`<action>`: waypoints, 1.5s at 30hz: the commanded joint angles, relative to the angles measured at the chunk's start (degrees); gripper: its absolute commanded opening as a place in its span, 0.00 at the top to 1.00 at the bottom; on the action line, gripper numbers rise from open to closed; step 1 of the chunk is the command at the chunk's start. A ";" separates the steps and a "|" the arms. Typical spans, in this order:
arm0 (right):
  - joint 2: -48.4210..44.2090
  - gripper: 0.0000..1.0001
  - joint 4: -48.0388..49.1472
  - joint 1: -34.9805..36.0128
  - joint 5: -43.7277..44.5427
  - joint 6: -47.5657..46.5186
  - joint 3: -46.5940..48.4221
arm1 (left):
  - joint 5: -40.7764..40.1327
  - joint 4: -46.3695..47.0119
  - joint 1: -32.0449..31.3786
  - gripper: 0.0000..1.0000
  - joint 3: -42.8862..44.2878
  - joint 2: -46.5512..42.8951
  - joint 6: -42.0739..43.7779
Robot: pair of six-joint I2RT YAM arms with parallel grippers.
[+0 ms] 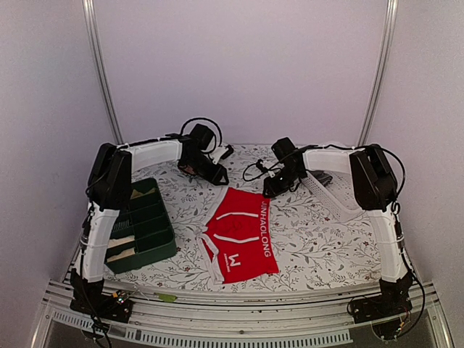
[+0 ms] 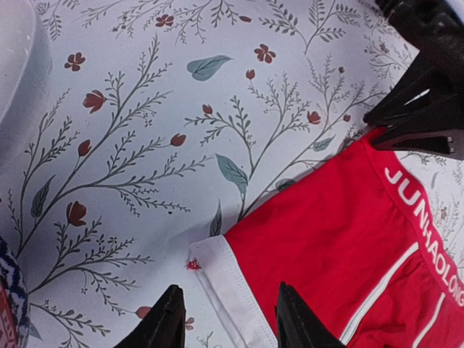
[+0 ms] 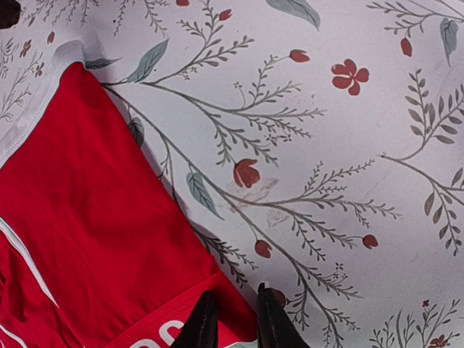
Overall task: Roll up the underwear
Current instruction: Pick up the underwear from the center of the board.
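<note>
One red underwear (image 1: 239,235) lies flat and unrolled mid-bench (image 1: 319,239), with one green bin (image 1: 148,255) to its left holding pale rolls too small to count. At its far edge the left pincer (image 2: 232,322) stands open astride the white leg hem, while the right pincer (image 3: 232,322) has its fingers nearly together at the waistband corner; I cannot tell whether cloth is caught. The step looks like taking both far corners, so next both need a firm hold and an even turn toward the near side; one white basket (image 1: 330,192) sits beyond, right.
</note>
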 commanded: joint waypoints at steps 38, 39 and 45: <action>-5.54 1.00 0.77 -2.66 -3.21 2.73 3.13 | 18.82 6.28 7.21 1.00 8.59 3.88 0.16; -5.88 1.00 0.70 -2.74 -2.96 2.78 3.95 | 18.31 6.25 7.21 1.00 8.51 3.42 0.45; -9.43 1.00 0.36 -2.73 -4.11 1.99 1.99 | 17.16 5.83 6.32 1.00 2.12 -4.00 3.52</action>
